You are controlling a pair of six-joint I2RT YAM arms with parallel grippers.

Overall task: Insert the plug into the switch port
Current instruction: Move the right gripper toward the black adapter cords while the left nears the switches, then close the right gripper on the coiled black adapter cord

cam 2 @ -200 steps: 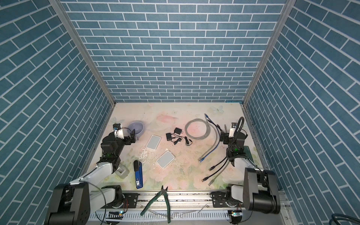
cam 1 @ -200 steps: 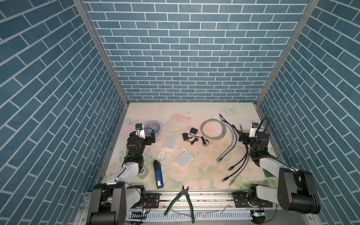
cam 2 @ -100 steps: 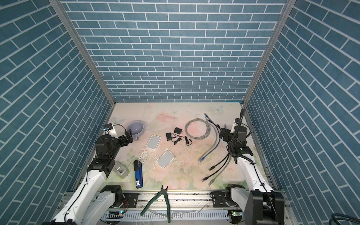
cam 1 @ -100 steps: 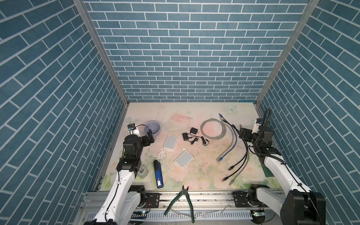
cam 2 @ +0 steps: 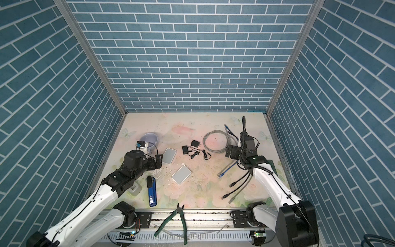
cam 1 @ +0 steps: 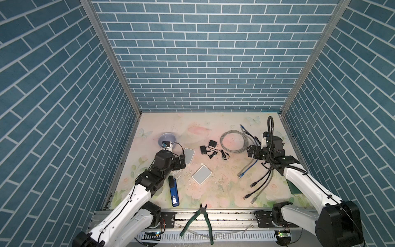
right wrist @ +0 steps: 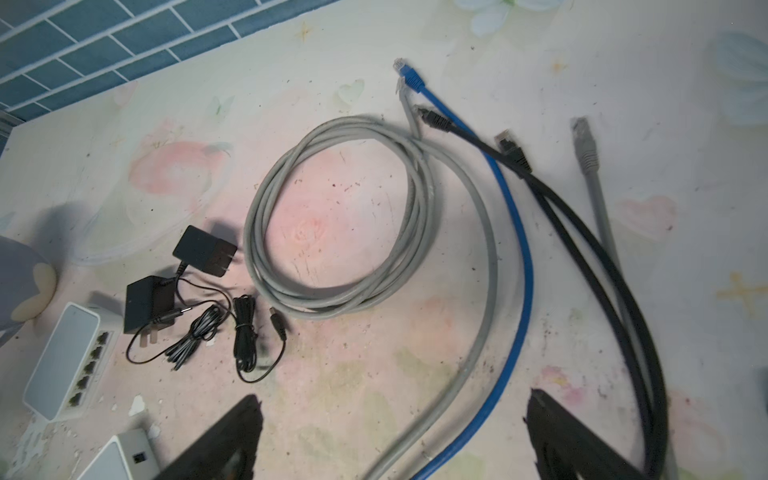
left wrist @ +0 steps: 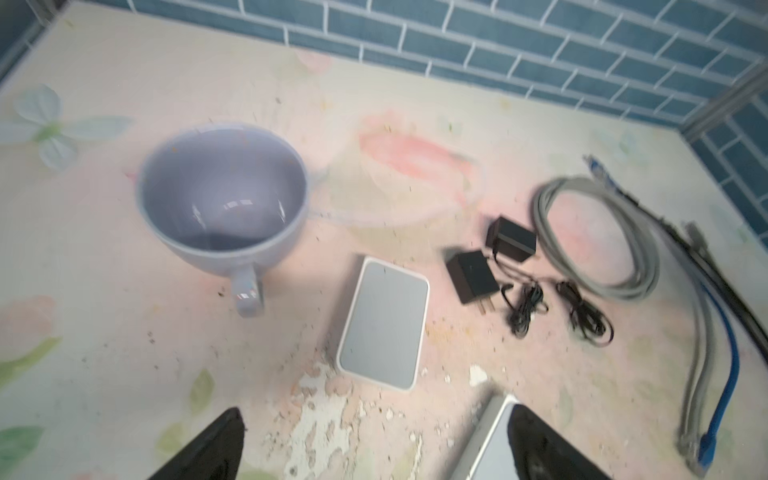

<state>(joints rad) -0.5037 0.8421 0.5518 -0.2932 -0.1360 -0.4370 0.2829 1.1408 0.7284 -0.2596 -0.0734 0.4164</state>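
Note:
Two white switches lie left of centre: one just ahead of my left gripper, the other nearer the front. The right wrist view shows a row of ports on one switch. Loose network cables lie on the right, each ending in a plug: blue, black, grey. My right gripper hovers open over the blue cable and a grey cable. Both grippers are empty.
A grey mug stands at the back left. Two black power adapters with thin leads lie mid-table beside a coiled grey cable. A blue tool and green pliers lie near the front edge.
Both arms have unfolded and swung inward: the left gripper now sits by the switches, the right one over the cables. Both stay open. Nothing on the table has moved.

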